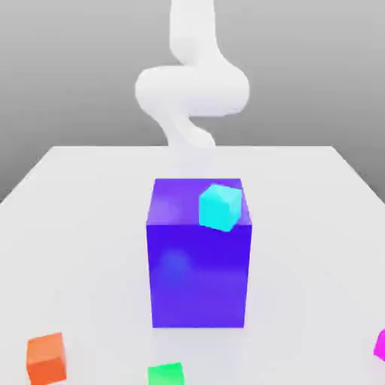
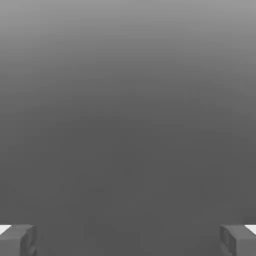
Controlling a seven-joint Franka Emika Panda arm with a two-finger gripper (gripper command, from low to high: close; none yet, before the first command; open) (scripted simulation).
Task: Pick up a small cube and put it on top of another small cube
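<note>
Gripper [image 2: 128, 240] stood wide open, empty. Magenta cube [image 1: 380, 344] sat on worktop [image 1: 75, 225], at exterior view's right edge; green cube [image 1: 165, 374] lay near front, well apart, before blue cube [image 1: 199, 278].

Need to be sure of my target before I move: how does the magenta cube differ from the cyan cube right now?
The magenta cube lies on the white table at the exterior view's right edge, partly cut off; the cyan cube sits up on the big blue-violet cube. The cyan cube is tilted, one corner toward the camera; the magenta cube's pose cannot be judged. Colour differs: pink-purple against light blue-green. Both are small and plain.
</note>
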